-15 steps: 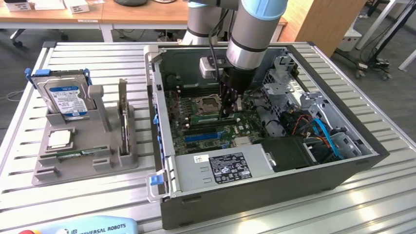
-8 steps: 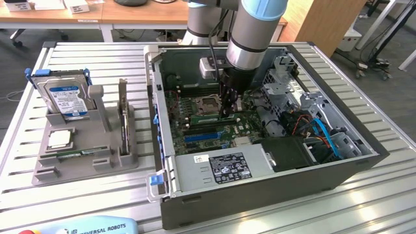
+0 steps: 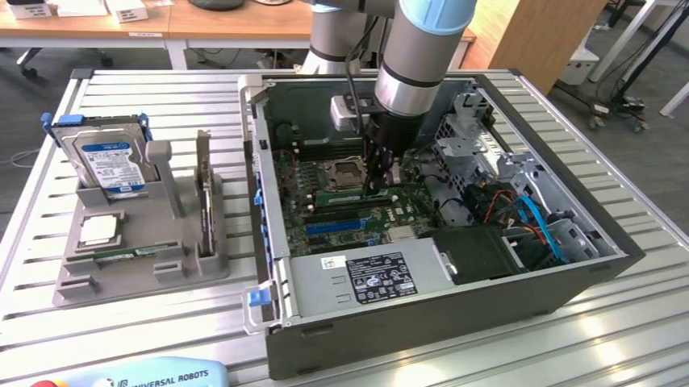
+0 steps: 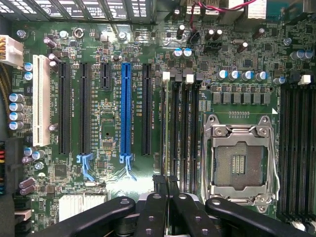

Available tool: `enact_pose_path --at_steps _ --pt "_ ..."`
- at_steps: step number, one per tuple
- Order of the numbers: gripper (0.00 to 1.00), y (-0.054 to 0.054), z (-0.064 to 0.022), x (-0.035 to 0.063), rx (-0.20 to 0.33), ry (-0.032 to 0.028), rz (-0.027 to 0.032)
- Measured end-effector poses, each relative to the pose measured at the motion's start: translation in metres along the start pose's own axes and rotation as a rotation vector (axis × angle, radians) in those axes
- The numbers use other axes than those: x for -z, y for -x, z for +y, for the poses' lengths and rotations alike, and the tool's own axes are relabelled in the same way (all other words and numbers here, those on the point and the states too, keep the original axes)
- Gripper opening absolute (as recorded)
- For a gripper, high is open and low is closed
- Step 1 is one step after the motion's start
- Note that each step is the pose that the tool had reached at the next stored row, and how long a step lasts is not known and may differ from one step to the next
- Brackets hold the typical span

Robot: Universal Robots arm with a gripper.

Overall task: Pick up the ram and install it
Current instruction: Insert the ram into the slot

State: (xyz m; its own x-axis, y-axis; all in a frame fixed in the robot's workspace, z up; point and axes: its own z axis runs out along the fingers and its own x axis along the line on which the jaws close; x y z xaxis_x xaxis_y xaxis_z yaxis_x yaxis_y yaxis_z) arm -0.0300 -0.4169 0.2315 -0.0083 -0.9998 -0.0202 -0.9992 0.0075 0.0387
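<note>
While the gripper (image 4: 166,183) hangs low inside the PC case (image 3: 603,266) on the worktop (image 3: 161,322), its fingers (image 4: 159,190) look pinched together on the ram (image 4: 165,133), edge-on along a memory slot beside the CPU socket (image 4: 240,159).

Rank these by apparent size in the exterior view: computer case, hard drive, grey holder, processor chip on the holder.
Largest to smallest:
1. computer case
2. grey holder
3. hard drive
4. processor chip
All four sit at a similar range from the camera, so the order looks safe.
</note>
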Motion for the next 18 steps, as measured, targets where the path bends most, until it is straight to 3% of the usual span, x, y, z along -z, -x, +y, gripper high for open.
enact_pose_path --at_steps 18 --pt "0.11 0.0001 0.0002 -0.0017 0.000 0.0000 0.0000"
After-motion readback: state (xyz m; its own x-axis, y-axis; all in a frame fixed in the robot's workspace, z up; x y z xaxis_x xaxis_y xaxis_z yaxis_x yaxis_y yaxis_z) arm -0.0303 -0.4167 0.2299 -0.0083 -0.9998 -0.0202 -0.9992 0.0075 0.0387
